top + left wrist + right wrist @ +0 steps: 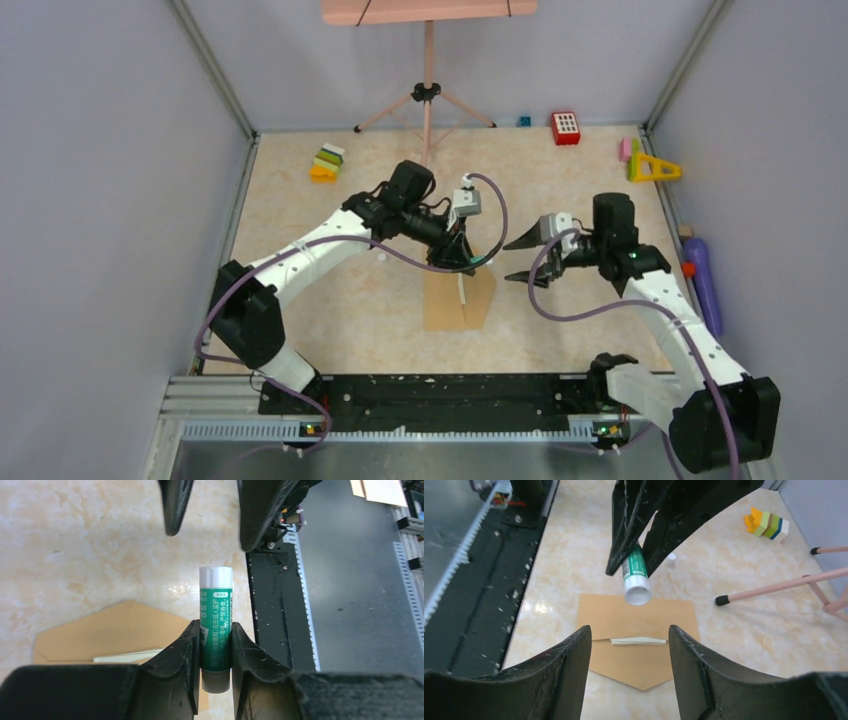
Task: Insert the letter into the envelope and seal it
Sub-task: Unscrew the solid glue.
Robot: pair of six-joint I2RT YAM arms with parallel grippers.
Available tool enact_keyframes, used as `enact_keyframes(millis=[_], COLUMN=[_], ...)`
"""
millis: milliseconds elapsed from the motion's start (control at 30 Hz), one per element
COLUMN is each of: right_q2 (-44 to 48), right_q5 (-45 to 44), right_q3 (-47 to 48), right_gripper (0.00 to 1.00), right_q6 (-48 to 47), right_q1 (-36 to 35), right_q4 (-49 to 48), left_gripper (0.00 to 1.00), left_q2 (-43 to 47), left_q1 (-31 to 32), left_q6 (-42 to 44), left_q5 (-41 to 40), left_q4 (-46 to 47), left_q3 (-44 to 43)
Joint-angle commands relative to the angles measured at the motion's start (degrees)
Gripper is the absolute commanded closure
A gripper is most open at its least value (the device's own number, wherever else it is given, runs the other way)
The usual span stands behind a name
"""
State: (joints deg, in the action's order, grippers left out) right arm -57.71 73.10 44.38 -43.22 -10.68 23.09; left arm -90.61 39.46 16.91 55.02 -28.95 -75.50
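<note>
Envelope point(446, 305) is lying flat on the table point(330, 290), flap open and pointing toward the right arm's side. Letter point(638, 641) is sitting inside the envelope, only a thin pale edge showing at the mouth, along the flap fold. Flap is not sealed.

Left gripper point(216, 630) is hovering over the envelope's far edge, pinching a glue stick point(216, 622) around its green label. White cap end is sticking out past the fingertips, and the stick is not touching the paper.

Right gripper point(520, 260) is hanging just beside the envelope, on the flap side. Its fingers point(566, 655) are spread wide with nothing between them, facing the glue stick and the left gripper's tips.

Pink tripod point(426, 95) is standing beyond the envelope at the far wall. Stacked colored blocks point(326, 162) are lying far-left of the envelope. Red block point(565, 127) and yellow triangle point(652, 167) are lying far-right of it. Purple cylinder point(704, 282) is lying well to the right of the envelope, against the wall.
</note>
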Motion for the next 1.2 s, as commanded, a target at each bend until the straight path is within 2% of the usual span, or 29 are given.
enact_keyframes(millis=[0,67,600,1033,1167], right_q2=[-2.03,-0.13,1.07,0.79,0.63], right_q5=[6.01,8.40,3.71,0.34,0.64], right_q3=[0.15,-1.75,-4.12,-5.49,-5.49], right_gripper=[0.43,0.43,0.48,0.58,0.65], right_q6=[-33.74,-40.92,-38.55,-36.07,-34.26], right_q1=[0.48,0.28,-3.07,-6.17,-6.71], right_q4=[11.52,13.29,7.75,4.96,3.86], left_gripper=[1.00,1.00,1.00,1.00,1.00], left_q2=[-1.87,-2.62,-6.99,-8.14,-8.04], left_q1=[-0.22,-0.17,0.94,1.86,2.13], left_q6=[0.17,0.10,-1.54,-1.34,-1.22], left_q5=[6.61,7.13,9.48,9.18,8.81], left_q4=[-0.35,-0.32,-0.21,-1.15,-1.24], left_q3=[-0.02,0.00,-0.82,-1.98,-2.10])
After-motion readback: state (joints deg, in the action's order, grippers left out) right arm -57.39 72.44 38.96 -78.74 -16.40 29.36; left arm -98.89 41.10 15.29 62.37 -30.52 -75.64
